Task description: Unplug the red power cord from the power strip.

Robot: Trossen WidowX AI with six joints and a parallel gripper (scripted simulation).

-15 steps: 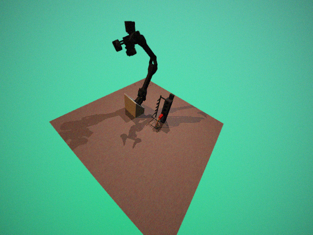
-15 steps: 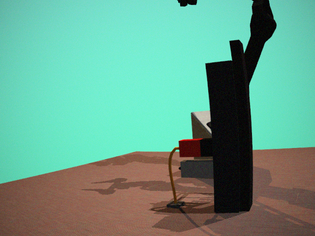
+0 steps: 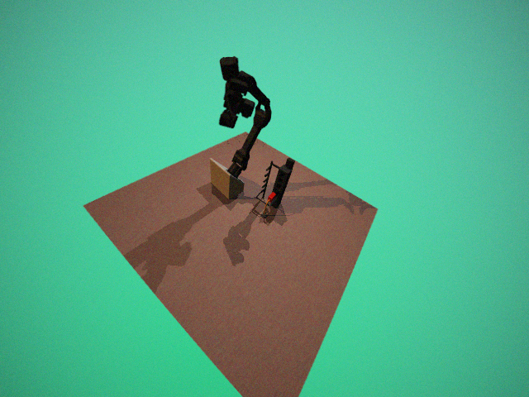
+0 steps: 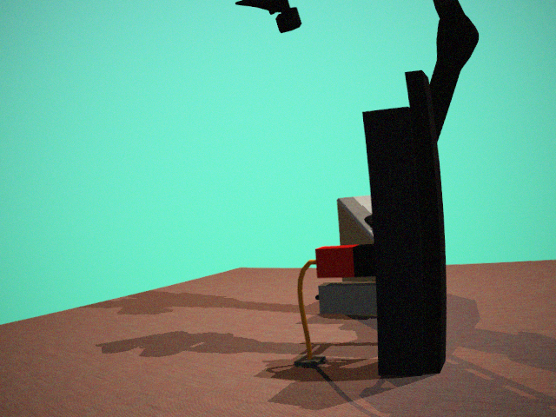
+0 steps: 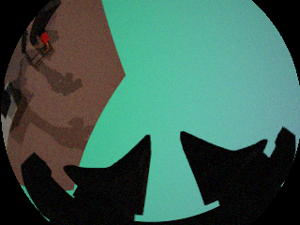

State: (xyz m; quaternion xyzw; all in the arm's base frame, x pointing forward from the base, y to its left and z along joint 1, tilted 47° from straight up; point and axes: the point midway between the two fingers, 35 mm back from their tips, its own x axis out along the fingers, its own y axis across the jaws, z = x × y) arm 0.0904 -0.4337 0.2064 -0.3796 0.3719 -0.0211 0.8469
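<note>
The red plug (image 3: 271,196) (image 4: 334,261) (image 5: 45,37) sits low on the face of the upright black power strip (image 3: 282,184) (image 4: 404,224). A black section joins its red body to the strip, with no gap visible. The orange cord (image 4: 301,296) bends down from the plug to a small dark plate on the table. My gripper (image 5: 165,136) is partly open, with nothing between its fingertips. It is held high in the air, well away from the plug, cord and strip. In the exterior view only a small part of the hand shows at the top edge.
A beige slanted block (image 3: 220,181) (image 4: 352,228) stands by the arm's base. A low grey block (image 4: 346,299) shows behind the plug. A thin dark toothed frame (image 3: 266,179) stands beside the strip. The brown table (image 3: 273,298) has edges all round.
</note>
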